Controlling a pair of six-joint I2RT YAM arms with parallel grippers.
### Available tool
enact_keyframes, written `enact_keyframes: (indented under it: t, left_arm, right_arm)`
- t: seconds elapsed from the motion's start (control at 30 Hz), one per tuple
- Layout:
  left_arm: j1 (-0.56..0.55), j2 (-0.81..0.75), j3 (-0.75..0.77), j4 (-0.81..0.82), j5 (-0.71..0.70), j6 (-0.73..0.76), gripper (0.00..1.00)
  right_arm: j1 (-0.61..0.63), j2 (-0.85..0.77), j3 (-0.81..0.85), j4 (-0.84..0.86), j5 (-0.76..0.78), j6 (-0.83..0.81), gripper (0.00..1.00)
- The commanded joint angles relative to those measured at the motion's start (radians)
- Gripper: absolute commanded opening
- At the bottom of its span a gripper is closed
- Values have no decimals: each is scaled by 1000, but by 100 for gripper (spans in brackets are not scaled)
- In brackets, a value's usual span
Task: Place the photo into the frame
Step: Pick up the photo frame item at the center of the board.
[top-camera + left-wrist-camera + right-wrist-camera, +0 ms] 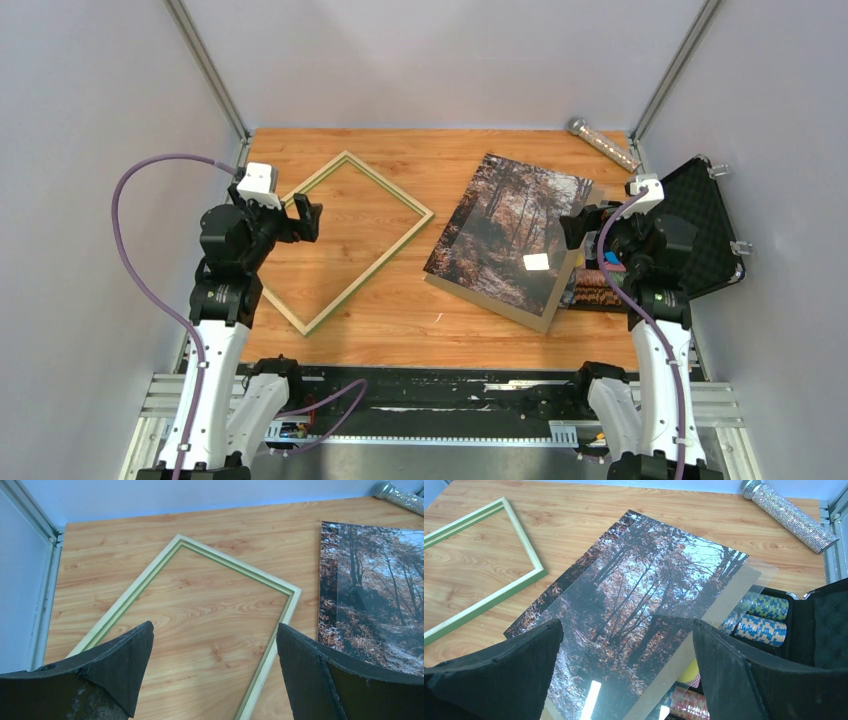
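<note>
While the photo [508,238] is lying face-up on the worktop [400,300] right of the frame [390,183], not touching it, nothing is getting inserted yet | left hand [215,627] is hovering over frame, spread wide, empty | right hand [627,622] is hovering right of frame over photo, spread wide, empty | whole insertion is remaining
</note>
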Motion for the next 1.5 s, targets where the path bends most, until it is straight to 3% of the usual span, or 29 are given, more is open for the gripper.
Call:
enact_keyframes:
  t: [0.0,0.4,0.6,0.83,1.07,1.47]
  left_arm:
    - [8,-10,1,48,21,1,100]
    - [8,24,50,-8,50,39,100]
    - [0,118,134,-49,188,29,100]
    - [-124,347,230,-68,170,39,100]
    - [-337,584,339,-43,147,1,100]
    - [-546,1125,759,-121,276,-95,100]
  right_arm:
    - [2,0,2,18,-3,-20,100]
    - [-3,24,4,18,-2,-23,100]
    - [-9,78,13,19,105,1,100]
    - [-28,168,26,26,211,87,100]
    - [-155,222,-26,44,143,139,98]
    - [-211,336,-43,62,91,145,97]
